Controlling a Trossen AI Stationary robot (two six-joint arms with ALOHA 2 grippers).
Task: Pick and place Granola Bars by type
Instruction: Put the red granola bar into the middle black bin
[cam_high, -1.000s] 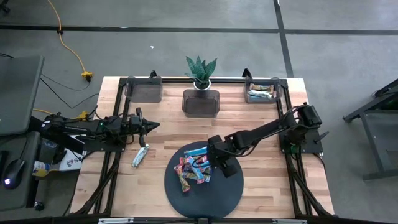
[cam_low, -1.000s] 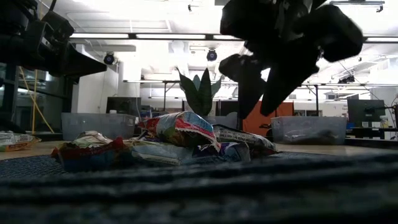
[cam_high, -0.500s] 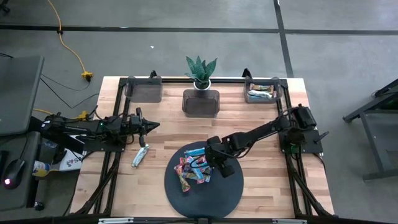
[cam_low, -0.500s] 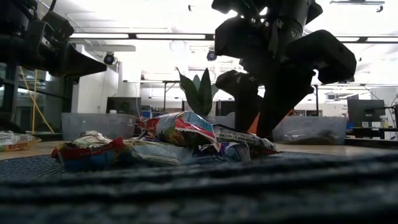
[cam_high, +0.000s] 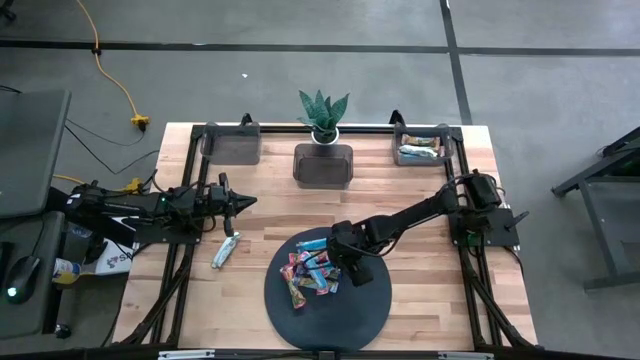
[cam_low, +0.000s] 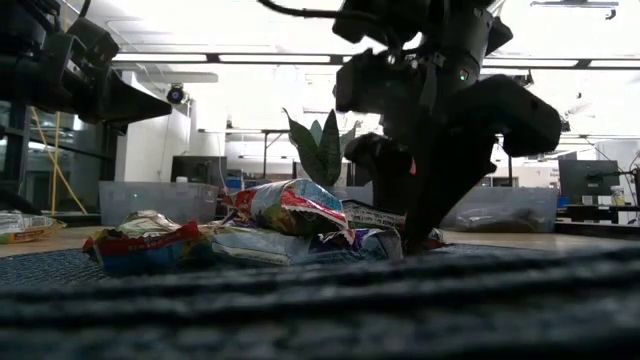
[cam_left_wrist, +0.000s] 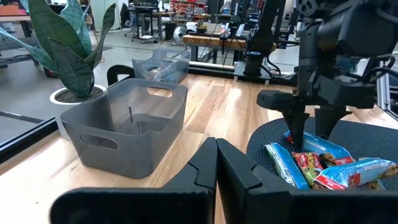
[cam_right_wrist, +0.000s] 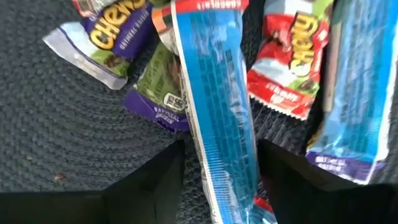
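Note:
Several granola bars (cam_high: 310, 270) lie heaped on the round dark mat (cam_high: 330, 310), in blue, red and purple-green wrappers. One silver-green bar (cam_high: 226, 250) lies alone on the wood, left of the mat. My right gripper (cam_right_wrist: 221, 186) is open and points down into the heap. Its fingers stand on either side of a long blue bar (cam_right_wrist: 214, 106), which lies on top of the other bars. My left gripper (cam_left_wrist: 216, 149) is shut and empty. It hovers over the table's left part (cam_high: 250, 203). My right gripper comes at the blue bar from above, its fingers (cam_right_wrist: 161, 180) across the bar's width. The bar's edges (cam_right_wrist: 189, 143) run close beside both fingers. I cannot tell whether they touch it. The bar lies flat on the heap.
Three clear grey bins stand along the far edge: left (cam_high: 230, 143), middle (cam_high: 323, 165), and right (cam_high: 420, 148), which holds a few bars. A potted plant (cam_high: 323, 115) stands behind the middle bin. Bare wood lies between the mat and the bins.
My right gripper has come down onto the heap and shifted a little toward the table's left, its fingers now reaching to mat level around the blue bar. The bars have not moved.

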